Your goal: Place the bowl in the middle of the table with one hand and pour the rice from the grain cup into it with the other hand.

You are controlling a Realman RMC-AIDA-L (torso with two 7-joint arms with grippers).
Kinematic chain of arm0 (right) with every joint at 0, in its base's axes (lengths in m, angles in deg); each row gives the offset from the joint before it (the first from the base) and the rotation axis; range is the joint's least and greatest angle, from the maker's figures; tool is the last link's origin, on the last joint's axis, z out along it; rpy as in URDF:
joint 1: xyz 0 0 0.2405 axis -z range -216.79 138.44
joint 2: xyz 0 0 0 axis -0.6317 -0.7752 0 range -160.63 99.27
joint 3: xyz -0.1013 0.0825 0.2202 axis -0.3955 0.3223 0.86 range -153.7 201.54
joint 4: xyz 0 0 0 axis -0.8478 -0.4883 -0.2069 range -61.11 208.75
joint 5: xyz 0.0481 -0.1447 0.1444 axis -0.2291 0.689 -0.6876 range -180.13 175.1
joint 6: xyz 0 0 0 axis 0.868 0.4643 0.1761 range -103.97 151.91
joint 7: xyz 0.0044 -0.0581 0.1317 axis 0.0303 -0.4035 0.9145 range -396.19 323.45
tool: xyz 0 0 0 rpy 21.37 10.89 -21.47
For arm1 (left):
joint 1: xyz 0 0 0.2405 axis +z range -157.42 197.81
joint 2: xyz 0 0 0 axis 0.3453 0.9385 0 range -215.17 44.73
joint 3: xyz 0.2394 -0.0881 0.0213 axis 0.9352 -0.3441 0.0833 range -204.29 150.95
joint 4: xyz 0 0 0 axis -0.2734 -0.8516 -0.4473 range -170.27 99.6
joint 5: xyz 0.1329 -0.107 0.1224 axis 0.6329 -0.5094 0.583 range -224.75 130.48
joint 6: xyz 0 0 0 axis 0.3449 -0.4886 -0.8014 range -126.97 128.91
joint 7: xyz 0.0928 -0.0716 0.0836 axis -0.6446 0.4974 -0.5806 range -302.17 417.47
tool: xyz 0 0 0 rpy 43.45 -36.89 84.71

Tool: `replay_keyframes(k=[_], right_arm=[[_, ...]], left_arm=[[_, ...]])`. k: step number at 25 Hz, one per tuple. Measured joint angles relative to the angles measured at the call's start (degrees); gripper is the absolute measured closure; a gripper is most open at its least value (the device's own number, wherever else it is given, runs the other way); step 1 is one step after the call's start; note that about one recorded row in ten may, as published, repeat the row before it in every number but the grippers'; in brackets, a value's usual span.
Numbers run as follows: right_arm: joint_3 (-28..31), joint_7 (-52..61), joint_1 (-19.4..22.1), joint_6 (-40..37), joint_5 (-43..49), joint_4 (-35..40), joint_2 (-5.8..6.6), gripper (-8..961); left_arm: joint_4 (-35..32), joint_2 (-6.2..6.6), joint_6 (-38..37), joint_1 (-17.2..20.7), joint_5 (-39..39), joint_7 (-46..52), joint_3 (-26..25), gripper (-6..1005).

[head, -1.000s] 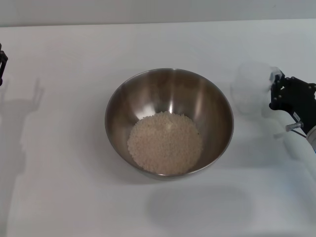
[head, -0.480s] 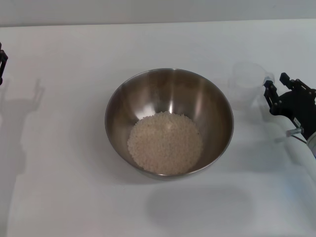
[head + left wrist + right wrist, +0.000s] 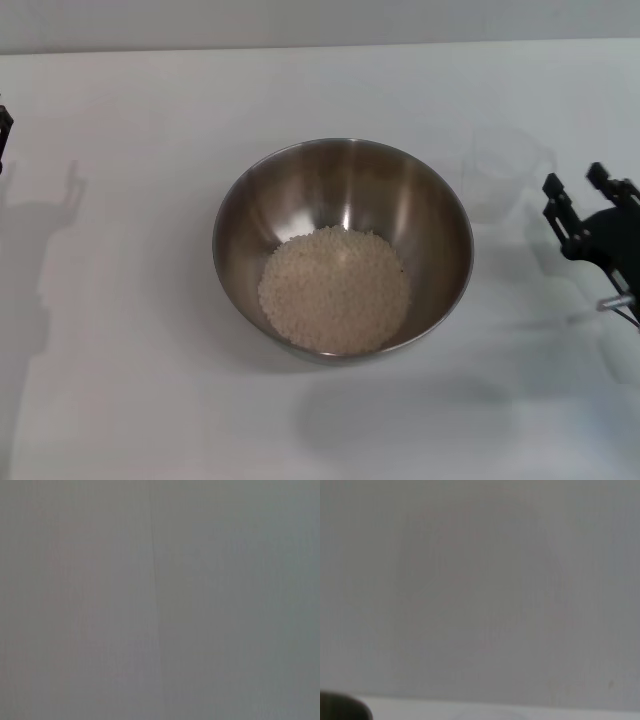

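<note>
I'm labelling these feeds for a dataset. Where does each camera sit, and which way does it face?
Head view: on the robot's head, looking down at the table, the bowl of rice, the cup; the open right gripper and a sliver of the left gripper show.
Left wrist view: on the left arm, facing a blank grey surface; no body part shows.
Right wrist view: on the right arm, facing blank grey too.
Shared: no object appears in two views.
</note>
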Motion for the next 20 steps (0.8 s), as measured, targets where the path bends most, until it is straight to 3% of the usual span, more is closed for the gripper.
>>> replay_keyframes(k=[4, 7, 13, 17, 20], right_arm=[[-0.9, 0.0, 2.7, -4.1, 0.0, -0.3, 0.00, 499], [-1.8, 0.1, 5.1, -7.6, -0.1, -0.5, 0.03, 315], [-0.6, 0.5, 9.8, -13.6, -0.7, -0.4, 0.03, 209], [3.3, -1.0, 12.4, -20.9, -0.8, 0.0, -0.07, 194], [9.3, -0.1, 10.6, -21.4, -0.8, 1.3, 0.18, 182]], left_arm=[[-0.1, 0.03, 0.0, 0.3, 0.0, 0.0, 0.0, 208], [-0.2, 0.03, 0.0, 1.0, 0.0, -0.5, 0.5, 208], [-0.2, 0.01, -0.1, 2.2, 0.0, -0.4, 0.7, 208], [-0.2, -0.04, -0.4, 2.8, -0.3, -0.2, 0.7, 208], [-0.2, -0.06, -0.4, 2.9, -0.4, -0.1, 0.7, 208]])
